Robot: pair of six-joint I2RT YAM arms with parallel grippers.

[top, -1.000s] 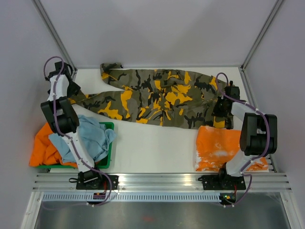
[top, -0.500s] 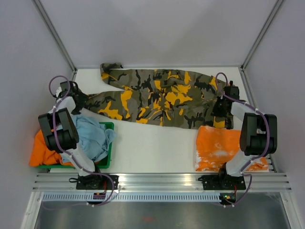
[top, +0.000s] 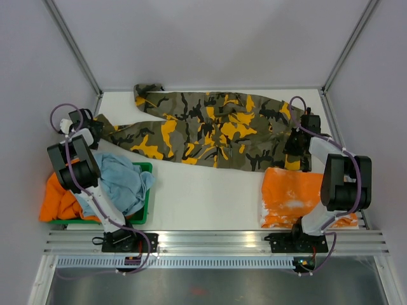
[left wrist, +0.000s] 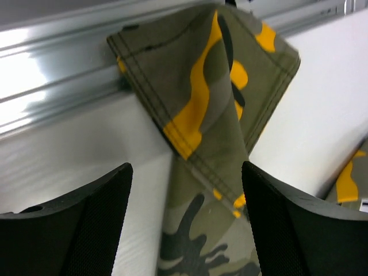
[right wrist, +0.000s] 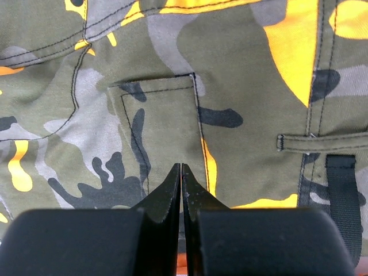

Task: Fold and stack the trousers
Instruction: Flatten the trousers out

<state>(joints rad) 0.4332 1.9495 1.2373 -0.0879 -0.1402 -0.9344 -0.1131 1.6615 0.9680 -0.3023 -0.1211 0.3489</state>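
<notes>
The camouflage trousers (top: 210,130) lie spread across the far half of the table, waist to the right and legs to the left. My left gripper (top: 91,124) sits at the end of the nearer leg. In the left wrist view it is open (left wrist: 184,169), its fingers (left wrist: 92,218) wide apart on either side of the folded-over cuff (left wrist: 213,86). My right gripper (top: 296,147) is at the waist end, on the near edge. Its jaws are shut (right wrist: 181,167), the tips pinched together on the trousers (right wrist: 172,86) just below a back pocket.
A green tray (top: 145,168) at the near left holds a light blue cloth (top: 121,181) and an orange cloth (top: 57,197). An orange-and-white garment (top: 292,197) lies near the right arm's base. A metal rail (left wrist: 57,75) runs along the table's left edge beside the cuff.
The left arm has come down to the leg's cuff, its jaws narrowing a little. The right arm and the trousers have not moved.
</notes>
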